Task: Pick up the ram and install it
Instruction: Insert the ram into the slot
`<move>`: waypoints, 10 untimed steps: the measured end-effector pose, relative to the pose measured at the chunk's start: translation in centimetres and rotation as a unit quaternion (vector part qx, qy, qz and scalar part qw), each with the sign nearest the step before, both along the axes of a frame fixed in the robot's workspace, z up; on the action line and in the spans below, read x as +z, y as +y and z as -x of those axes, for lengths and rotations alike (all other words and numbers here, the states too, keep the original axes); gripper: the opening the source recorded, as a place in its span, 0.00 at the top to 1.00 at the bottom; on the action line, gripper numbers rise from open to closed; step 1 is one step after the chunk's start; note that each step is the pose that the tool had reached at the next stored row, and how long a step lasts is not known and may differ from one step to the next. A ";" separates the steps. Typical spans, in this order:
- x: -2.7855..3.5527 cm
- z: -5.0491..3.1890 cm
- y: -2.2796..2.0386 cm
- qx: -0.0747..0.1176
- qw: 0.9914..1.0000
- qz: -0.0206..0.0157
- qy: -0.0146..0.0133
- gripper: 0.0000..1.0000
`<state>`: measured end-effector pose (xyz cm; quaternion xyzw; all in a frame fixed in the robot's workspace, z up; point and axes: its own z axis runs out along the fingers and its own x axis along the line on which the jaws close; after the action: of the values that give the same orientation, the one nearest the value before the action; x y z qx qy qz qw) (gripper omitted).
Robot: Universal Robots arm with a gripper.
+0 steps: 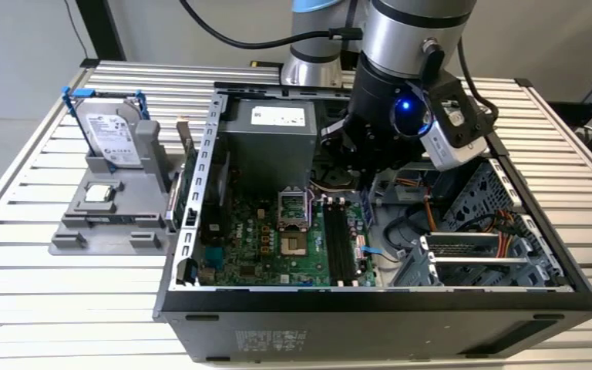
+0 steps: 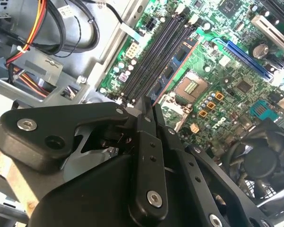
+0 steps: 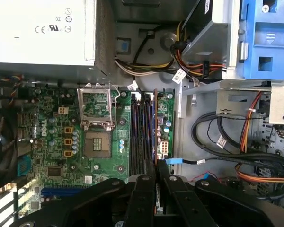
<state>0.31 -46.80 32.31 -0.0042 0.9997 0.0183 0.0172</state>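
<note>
Arm (image 1: 412, 35) upright over motherboard (image 1: 275, 231), pincer (image 3: 155, 165) gripping ram (image 3: 155, 124)

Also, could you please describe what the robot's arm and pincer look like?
The arm is a silver-grey tube with a black wrist section, a blue light and a black cable. A white-and-grey camera is mounted on its side. The pincer is matte black, with two flat fingers and angular links fastened by silver screws.
</note>
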 end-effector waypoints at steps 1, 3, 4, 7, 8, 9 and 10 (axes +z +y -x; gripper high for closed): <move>-0.01 0.00 0.00 0.000 1.000 0.000 0.000 1.00; -0.11 0.00 0.00 0.000 1.000 0.000 0.000 1.00; -0.21 0.00 0.00 0.000 1.000 0.000 0.000 1.00; -0.64 -0.01 0.00 0.000 1.000 0.000 0.000 1.00; -0.79 -0.03 0.00 0.000 1.000 0.000 0.000 1.00; -0.95 -0.05 0.00 0.000 1.000 0.000 0.000 1.00; -1.13 -0.06 0.00 0.000 1.000 0.000 0.000 1.00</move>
<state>0.36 -46.80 31.18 -0.0042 0.9997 0.0184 0.0172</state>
